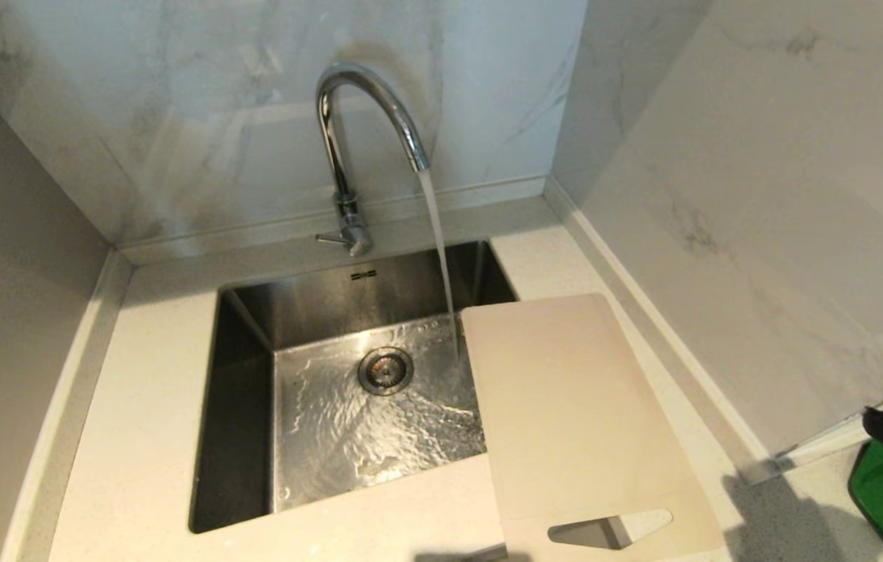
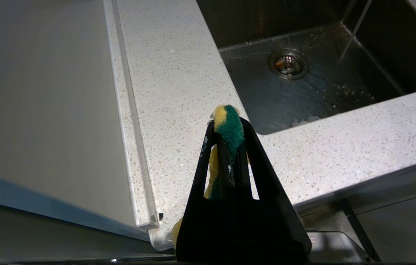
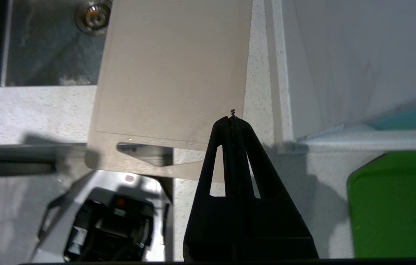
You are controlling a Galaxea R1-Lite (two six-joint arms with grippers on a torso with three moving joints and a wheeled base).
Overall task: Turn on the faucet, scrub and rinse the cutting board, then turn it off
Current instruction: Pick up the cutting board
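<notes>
- Head view: the faucet (image 1: pixel 367 117) is on, and water (image 1: pixel 439 250) runs down into the sink (image 1: pixel 238 437), so the first job looks done
- The water lands just beside the far corner of the cutting board (image 1: pixel 574 414), not on it
- The cutting board lies flat on the counter (image 1: pixel 137 406) at the right of the sink, with one long side sticking out over the sink and its handle hole at the near end, which should make it easy to reach for scrubbing
- The left gripper (image 2: pixel 228 127) is squeezed tight on a green and yellow sponge (image 2: pixel 230 129), and it hangs over the counter near the sink's near corner, so the sponge is ready to scrub
- The right gripper (image 3: pixel 233 118) has its fingers pressed together with nothing in them, and it hovers to the right of the board, near the green tray
- I think the scrubbing is the next job, and the board may slide if nothing holds it down
- A green tray (image 3: pixel 395 206) sits off to the right, well apart from the board
</notes>
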